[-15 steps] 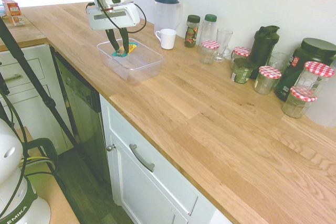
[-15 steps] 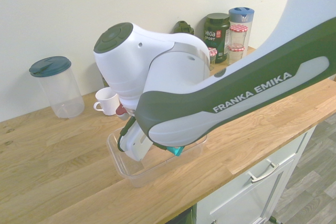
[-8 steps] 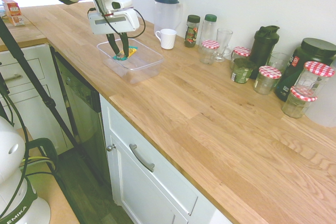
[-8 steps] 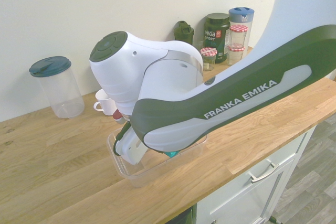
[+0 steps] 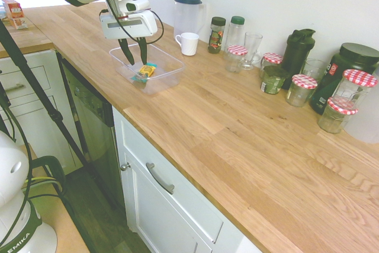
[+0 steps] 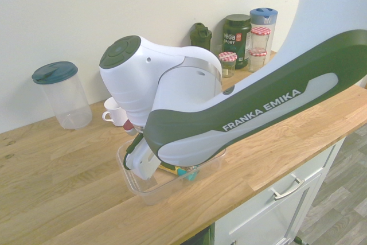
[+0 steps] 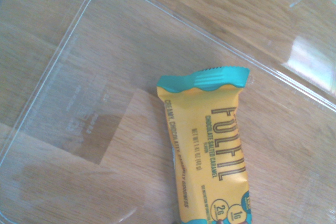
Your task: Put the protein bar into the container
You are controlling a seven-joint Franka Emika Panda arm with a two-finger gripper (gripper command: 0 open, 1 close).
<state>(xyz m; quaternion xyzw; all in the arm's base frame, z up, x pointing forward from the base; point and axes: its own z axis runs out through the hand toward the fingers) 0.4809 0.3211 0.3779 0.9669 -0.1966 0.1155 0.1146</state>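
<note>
From here I see the white arm reaching over the wooden counter (image 5: 225, 122), its gripper (image 5: 134, 53) pointing down above the clear plastic container (image 5: 163, 81). The two dark fingers stand apart, with a gap between their tips. The protein bar (image 5: 145, 71) is inside the container, just below the fingers; whether a fingertip still brushes the wrapper is hard to make out from where I stand. Up close, the wrapper is yellow with teal ends, and the word FULFIL runs along it. Near the tub, closer to the wall, there's a white mug (image 5: 188, 44), and behind that the pitcher (image 5: 188, 16) with its dark blue lid. Along the wall come a small jar with a dark lid (image 5: 217, 35), a green-capped bottle (image 5: 235, 32), several glass jars with red-checked lids (image 5: 301, 90), a dark shaker bottle (image 5: 298, 54) and a big dark green tub (image 5: 346, 72). In the far corner sits an orange-and-white carton (image 5: 15, 13).
</note>
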